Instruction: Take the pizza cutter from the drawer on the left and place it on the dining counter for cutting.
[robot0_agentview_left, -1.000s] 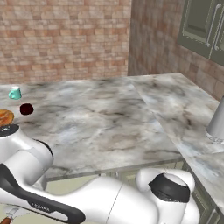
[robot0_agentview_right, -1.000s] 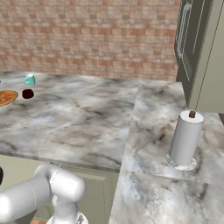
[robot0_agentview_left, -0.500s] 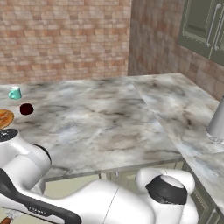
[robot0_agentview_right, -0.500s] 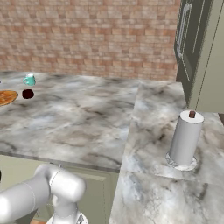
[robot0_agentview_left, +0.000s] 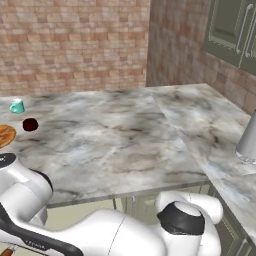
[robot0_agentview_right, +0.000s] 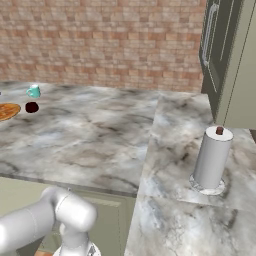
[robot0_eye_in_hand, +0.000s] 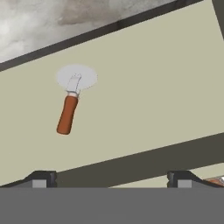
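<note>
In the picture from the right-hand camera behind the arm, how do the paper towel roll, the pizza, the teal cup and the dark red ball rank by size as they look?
1. Paper towel roll, largest, though it stands nearest the camera.
2. Pizza, partly cut off by the picture's edge.
3. Teal cup and dark red ball: they look about alike, so I won't rank them.

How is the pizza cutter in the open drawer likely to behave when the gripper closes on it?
The pizza cutter looks rigid and probably light. It lies flat on the smooth drawer floor, so it may slide or spin if nudged off-centre. Its rounded handle could slip between the fingers; the thin flat wheel offers little to grasp. The gripper is open above it.
</note>
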